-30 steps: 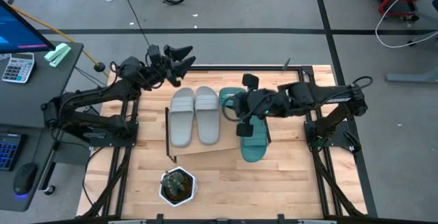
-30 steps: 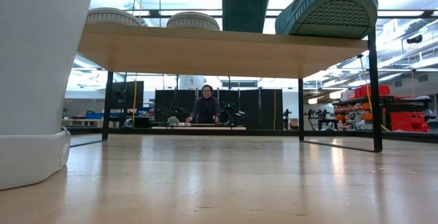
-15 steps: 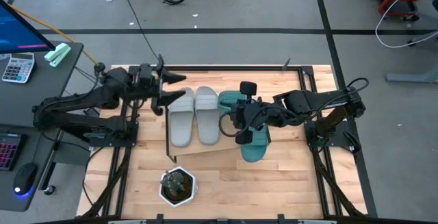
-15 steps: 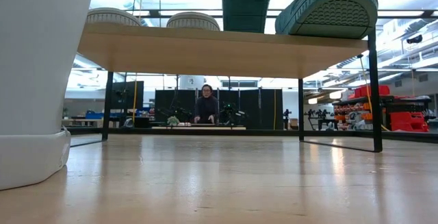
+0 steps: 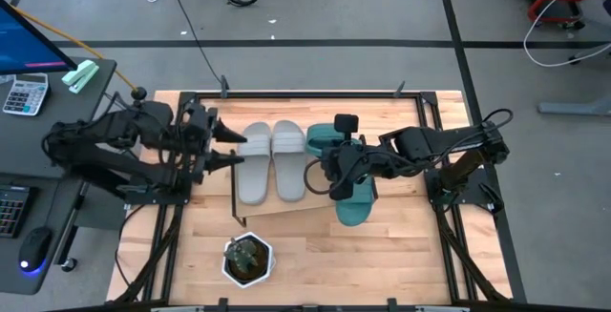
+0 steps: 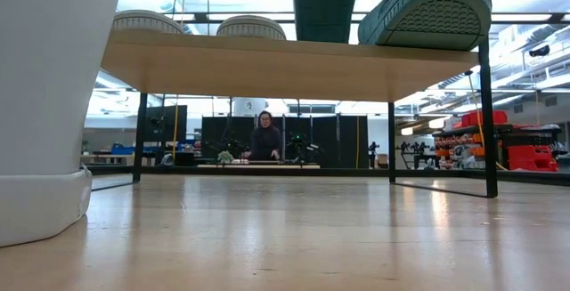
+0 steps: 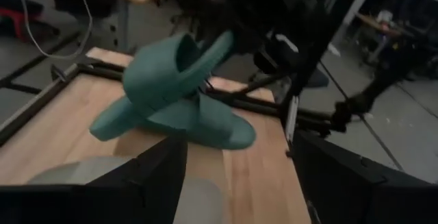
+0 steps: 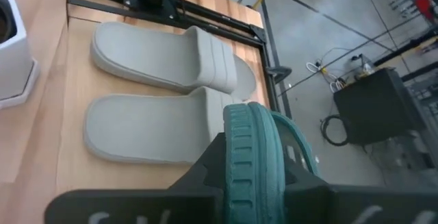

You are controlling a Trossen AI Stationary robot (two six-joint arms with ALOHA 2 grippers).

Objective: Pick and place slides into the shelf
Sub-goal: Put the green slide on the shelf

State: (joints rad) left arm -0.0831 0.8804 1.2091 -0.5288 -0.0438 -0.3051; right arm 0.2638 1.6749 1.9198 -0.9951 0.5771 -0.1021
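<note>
Shelf: the low wooden shelf [image 5: 286, 207] stands mid-counter [image 5: 410, 255], its black frame legs seen from below in the low view.
Grey pair: both light grey slides [image 5: 271, 161] lie flat side by side on the shelf board, so I judge that half of the task done.
First teal slide: one teal slide [image 5: 355, 202] lies on the shelf's right end, its toe over the front edge.
Second teal slide: the other teal slide [image 8: 254, 157] is pinched on edge in the right claw [image 5: 329, 164], tilted above its partner and just beside the grey pair (it is not yet set down).
Right claw: pressed together on the raised slide's rim, as the right wrist view shows.
Left claw: the left claw [image 5: 227, 146] hangs at the shelf's left end, near the outer grey slide, fingers spread and holding nothing.
Left to do: by my reading, only laying this last teal slide flat in the gap between the grey pair and its partner.
Hard to make out: where the two teal slides touch is masked by the right arm; the low view shows only sole edges above the board.
Also present: a potted plant [image 5: 247, 259] near the counter's front edge.
</note>
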